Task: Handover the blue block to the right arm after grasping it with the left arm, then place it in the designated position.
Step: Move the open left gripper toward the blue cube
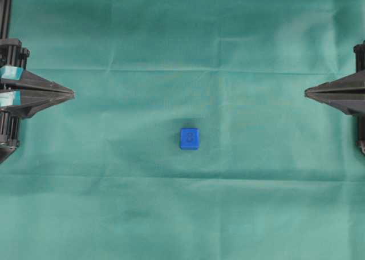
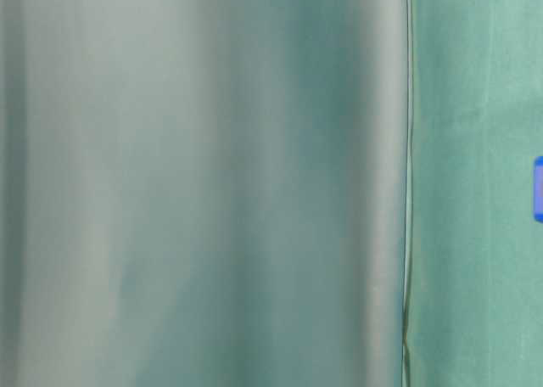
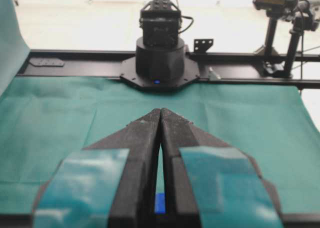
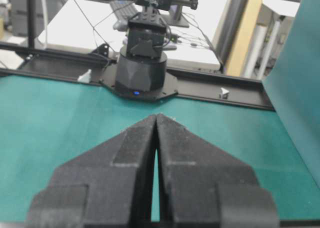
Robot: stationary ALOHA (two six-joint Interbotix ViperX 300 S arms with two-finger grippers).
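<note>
1. Green creased cloth point(image 1: 182, 214) covers the whole work surface; take the small bright blue block point(image 1: 189, 138), a cube with rounded edges, as your landmark.
2. You find the blue block resting on the cloth near the middle of the overhead view, its top face bearing a faint darker "8".
3. Your left gripper point(image 1: 72, 93), black with teal pads, sits well apart from the block at the left edge, up and to the left of it. Its tapered fingers point(image 3: 145, 138) are pressed together at the tips and grip nothing.
4. Your right gripper point(image 1: 307, 91), with all-black fingers point(image 4: 175, 143), sits well apart from the block at the right edge, tips meeting, nothing between them.
5. Both gripper tips point inward toward each other, and the block lies between them, below their line.
</note>
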